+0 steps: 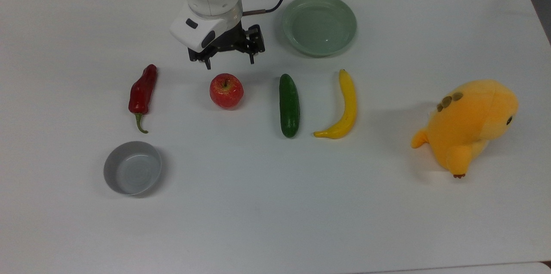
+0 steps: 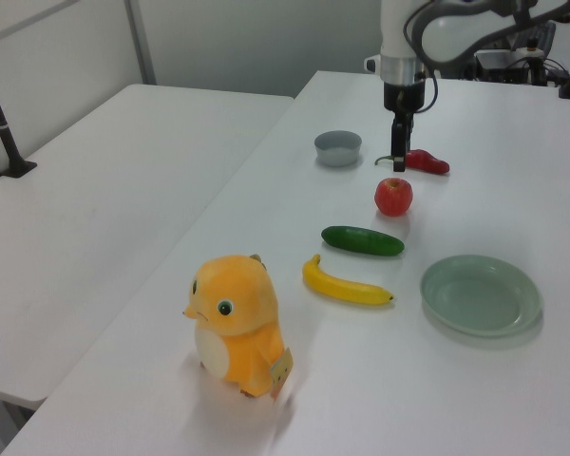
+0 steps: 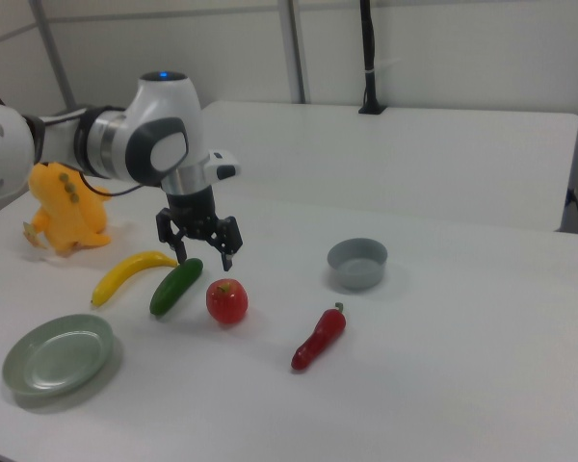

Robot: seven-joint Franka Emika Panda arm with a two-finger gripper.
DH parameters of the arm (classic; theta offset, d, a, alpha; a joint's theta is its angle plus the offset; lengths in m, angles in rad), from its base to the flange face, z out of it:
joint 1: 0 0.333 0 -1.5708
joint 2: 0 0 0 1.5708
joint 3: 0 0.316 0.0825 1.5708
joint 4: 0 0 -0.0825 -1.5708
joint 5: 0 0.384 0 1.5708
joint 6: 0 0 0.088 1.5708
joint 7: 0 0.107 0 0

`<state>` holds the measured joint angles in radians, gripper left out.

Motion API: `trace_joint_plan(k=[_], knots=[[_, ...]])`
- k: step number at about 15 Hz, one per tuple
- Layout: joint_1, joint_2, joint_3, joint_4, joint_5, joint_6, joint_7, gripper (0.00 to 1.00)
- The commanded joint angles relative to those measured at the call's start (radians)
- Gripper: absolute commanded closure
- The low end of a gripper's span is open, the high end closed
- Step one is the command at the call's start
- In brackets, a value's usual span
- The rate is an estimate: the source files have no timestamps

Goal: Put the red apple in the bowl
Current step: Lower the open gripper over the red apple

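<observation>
- The gripper (image 1: 230,62) hangs above the white bench (image 1: 275,222), fingers pointing down and spread wide apart with nothing between them.
- In the top view it sits just at 12 o'clock of the red apple (image 1: 226,90), near it but not touching; the right view shows the gripper (image 3: 202,256) above and slightly to the right view's left of the apple (image 3: 227,300).
- In the left view the gripper (image 2: 396,163) hangs over the far side of the apple (image 2: 393,196), with the fingertips above the fruit's top.
- The red apple rests on the bench, stem up, in a row of produce: in the top view the red chili pepper (image 1: 142,93) lies at its 9 o'clock, well apart, and the cucumber (image 1: 289,105) at its 3 o'clock.
- The banana (image 1: 343,107) lies beyond the cucumber at the cucumber's 3 o'clock, the two close together but not touching.
- The bowl (image 1: 132,167), small and grey, stands upright and empty at about 7 o'clock of the apple in the top view, just below the pepper's green stem.
- A pale-green dish (image 1: 319,24) sits at about 1 o'clock of the apple, also empty.
- An orange plush toy (image 1: 467,125) sits far off at 3 o'clock, well apart from the fruit.
</observation>
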<state>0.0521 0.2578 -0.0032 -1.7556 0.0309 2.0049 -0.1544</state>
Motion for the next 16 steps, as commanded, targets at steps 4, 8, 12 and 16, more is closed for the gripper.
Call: trace_joint_plan(k=[4,8,12,16], knots=[[-0.003,0.003,-0.011,-0.105,-0.014,0.190,-0.014,0.00],[-0.003,0.004,-0.012,-0.177,-0.028,0.302,-0.014,0.00],[-0.003,0.034,-0.014,-0.189,-0.049,0.342,-0.008,0.00],[-0.002,0.058,-0.014,-0.189,-0.071,0.360,-0.001,0.00]])
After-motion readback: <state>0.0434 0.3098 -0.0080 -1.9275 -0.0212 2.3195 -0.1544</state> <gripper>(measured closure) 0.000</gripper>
